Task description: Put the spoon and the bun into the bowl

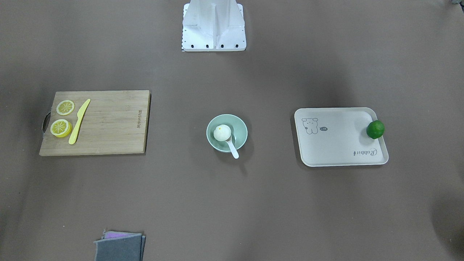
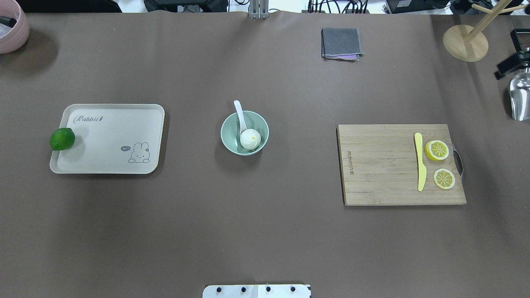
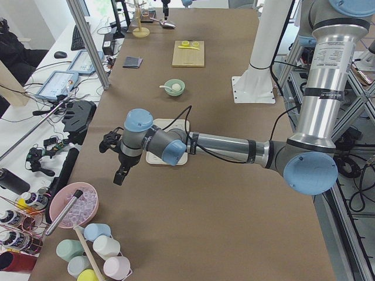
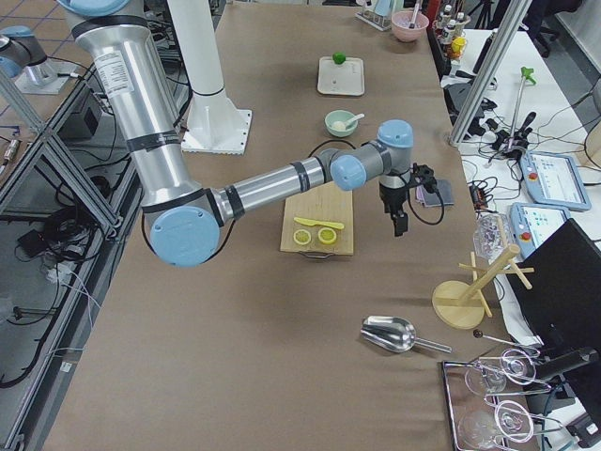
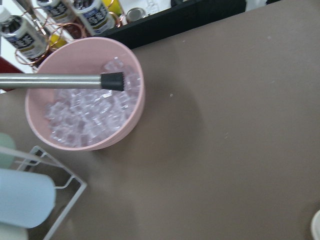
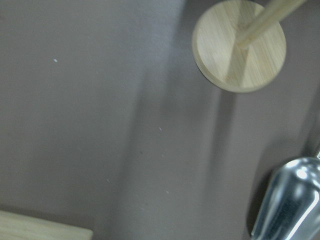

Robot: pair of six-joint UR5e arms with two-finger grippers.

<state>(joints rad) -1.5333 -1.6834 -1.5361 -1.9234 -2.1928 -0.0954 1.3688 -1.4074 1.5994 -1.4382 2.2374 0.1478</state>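
A wide table under a matte brown cover fills the middle of the room. Light falls soft and even from above, leaving only broad, faint shadows on the cover. Beyond the table's far long edge, as the overhead view has it, runs a white bench with a keyboard, a mouse and a tablet. Aluminium posts rise between bench and table. Behind the near long edge, the grey floor carries loose cables. Tan tiles show past the corner.

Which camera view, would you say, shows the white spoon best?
Overhead exterior: the spoon leans in the bowl, handle over the rim, scoop partly hidden by the bun. Front-facing is similar; side views show it tiny; wrist views miss it.
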